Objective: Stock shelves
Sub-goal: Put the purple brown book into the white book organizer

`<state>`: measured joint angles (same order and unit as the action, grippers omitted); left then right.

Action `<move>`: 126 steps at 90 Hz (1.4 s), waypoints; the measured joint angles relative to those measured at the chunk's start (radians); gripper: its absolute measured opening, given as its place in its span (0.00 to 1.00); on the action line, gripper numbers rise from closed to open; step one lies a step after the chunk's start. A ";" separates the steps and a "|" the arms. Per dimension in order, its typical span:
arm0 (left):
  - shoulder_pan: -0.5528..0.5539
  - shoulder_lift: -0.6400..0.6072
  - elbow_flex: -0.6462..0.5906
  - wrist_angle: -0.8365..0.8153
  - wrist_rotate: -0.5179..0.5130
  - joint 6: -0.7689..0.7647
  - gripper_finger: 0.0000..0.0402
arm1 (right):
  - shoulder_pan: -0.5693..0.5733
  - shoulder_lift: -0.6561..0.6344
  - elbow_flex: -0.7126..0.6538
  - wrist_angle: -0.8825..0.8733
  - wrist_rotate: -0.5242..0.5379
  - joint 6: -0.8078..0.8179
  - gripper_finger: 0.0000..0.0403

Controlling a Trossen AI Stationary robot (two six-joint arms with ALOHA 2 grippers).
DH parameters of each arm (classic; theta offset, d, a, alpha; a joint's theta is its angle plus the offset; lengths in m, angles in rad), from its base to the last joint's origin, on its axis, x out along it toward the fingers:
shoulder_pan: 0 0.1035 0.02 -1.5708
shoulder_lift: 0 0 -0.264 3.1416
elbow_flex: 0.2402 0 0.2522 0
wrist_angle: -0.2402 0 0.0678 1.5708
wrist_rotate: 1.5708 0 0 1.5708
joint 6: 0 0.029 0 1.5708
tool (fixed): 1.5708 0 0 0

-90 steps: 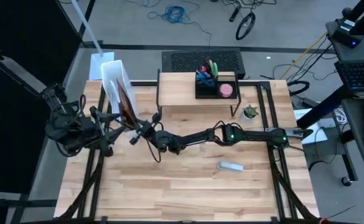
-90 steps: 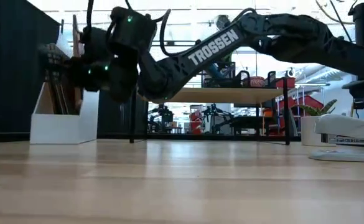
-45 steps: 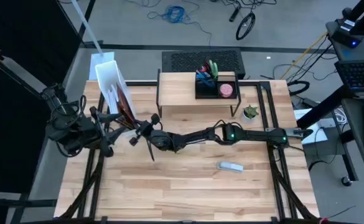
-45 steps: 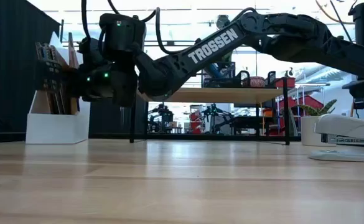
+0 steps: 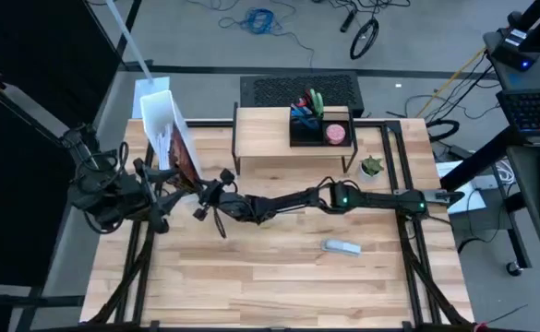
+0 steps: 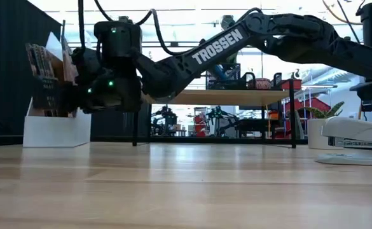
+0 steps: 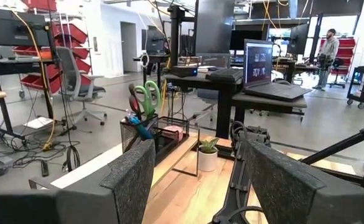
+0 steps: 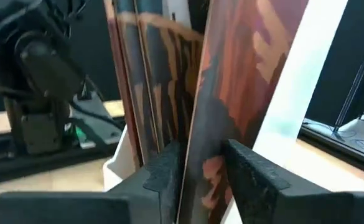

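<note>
Reaching far across the table, right gripper (image 5: 198, 191) at the white file box (image 5: 163, 118), at about ten o'clock on the table in the high view. Fingers (image 8: 169, 174) narrow, pinching one upright brown-covered book (image 8: 238, 81) by its edge, the sheet passing between the pads; grip looks firm, though contact on the far pad is hard to confirm.

Shelves (image 5: 262, 134), a low riser with light-wood top, standing at twelve o'clock on the table, long axis across the table, at roughly two o'clock from the jaws and near. Black organizer tray (image 5: 320, 129) occupying its right end, left part bare. Right arm clearly the one engaged.

Left gripper (image 7: 197, 180) waiting at nine o'clock, fingers wide, holding nothing.

Readable writing: "TROSSEN" in white on the right arm's link (image 6: 214, 44); nothing legible on the book covers.
</note>
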<state>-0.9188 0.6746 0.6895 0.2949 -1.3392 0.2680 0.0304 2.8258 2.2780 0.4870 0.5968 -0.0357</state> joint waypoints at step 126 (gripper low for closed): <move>0.000 0.000 0.000 -0.035 0.000 0.000 0.58 | 0.054 -0.003 0.021 -0.132 0.111 -0.117 0.01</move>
<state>-0.9188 0.6750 0.6895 0.2598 -1.3396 0.2684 0.0841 2.8231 2.2993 0.3550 0.7078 -0.1524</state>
